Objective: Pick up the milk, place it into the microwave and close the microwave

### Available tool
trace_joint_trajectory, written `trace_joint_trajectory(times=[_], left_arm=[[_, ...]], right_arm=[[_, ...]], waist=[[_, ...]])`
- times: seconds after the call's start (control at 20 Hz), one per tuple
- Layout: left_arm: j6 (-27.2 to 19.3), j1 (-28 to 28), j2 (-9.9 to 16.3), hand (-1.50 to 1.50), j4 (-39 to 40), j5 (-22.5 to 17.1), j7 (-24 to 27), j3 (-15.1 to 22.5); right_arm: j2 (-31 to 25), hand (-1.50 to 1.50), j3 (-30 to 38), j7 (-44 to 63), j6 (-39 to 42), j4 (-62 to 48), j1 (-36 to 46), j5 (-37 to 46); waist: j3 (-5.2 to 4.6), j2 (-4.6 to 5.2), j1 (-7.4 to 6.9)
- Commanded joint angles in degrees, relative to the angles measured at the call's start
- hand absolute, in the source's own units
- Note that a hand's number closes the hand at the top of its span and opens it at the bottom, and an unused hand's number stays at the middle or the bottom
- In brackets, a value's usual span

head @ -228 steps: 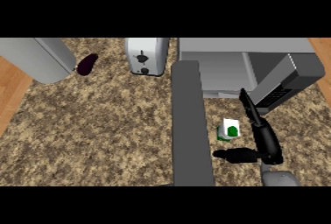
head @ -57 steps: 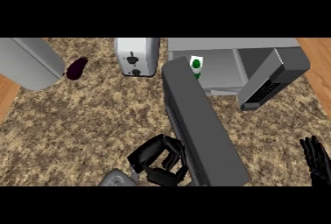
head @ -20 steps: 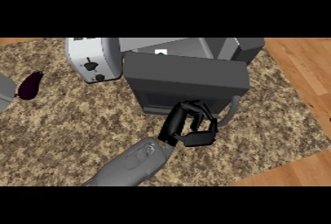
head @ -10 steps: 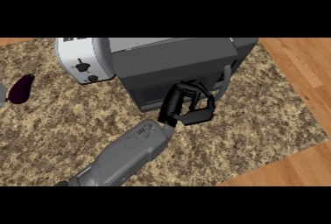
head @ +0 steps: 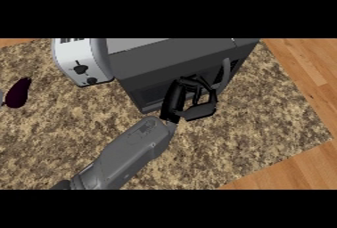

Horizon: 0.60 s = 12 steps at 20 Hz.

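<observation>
Head view shows one grey forearm [head: 128, 158] rising from the lower left, its black left hand [head: 187, 100] set against the front of the dark, boxy microwave [head: 178, 67]. Its fingers [head: 204, 89] are curled at the door's curved grey handle. The door looks shut, so the milk cannot be seen. Left of the hand stands a rounded silver toaster [head: 80, 62] with black knobs, touching the microwave's side. Farther left lies a glossy purple eggplant [head: 18, 92]. All rest on a speckled brown stone worktop [head: 263, 116], bordered by wood at the right.
</observation>
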State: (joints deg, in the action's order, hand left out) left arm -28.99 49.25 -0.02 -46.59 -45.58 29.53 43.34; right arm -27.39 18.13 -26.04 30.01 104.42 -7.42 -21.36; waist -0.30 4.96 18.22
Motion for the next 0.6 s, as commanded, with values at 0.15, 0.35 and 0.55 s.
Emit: trace_joint_trajectory(times=[0.15,0.35,0.55], left_arm=[[1.0,4.3,0.0,1.5,3.6,-2.7,2.6,-1.6],[1.2,4.8,0.0,1.5,4.4,-3.9,3.8,-1.2],[1.7,4.6,0.0,1.5,5.2,-5.3,5.0,-1.2]], right_arm=[[-2.5,-1.5,2.2,1.9,-0.6,-1.6,3.2,-2.0],[-3.8,-1.5,3.2,2.3,-0.1,-2.1,3.9,-2.8],[-4.9,-1.5,3.8,2.5,0.1,-3.0,4.6,-2.6]], waist=[[0.0,0.63,0.12],[0.09,0.49,0.81],[0.14,0.96,1.16]])
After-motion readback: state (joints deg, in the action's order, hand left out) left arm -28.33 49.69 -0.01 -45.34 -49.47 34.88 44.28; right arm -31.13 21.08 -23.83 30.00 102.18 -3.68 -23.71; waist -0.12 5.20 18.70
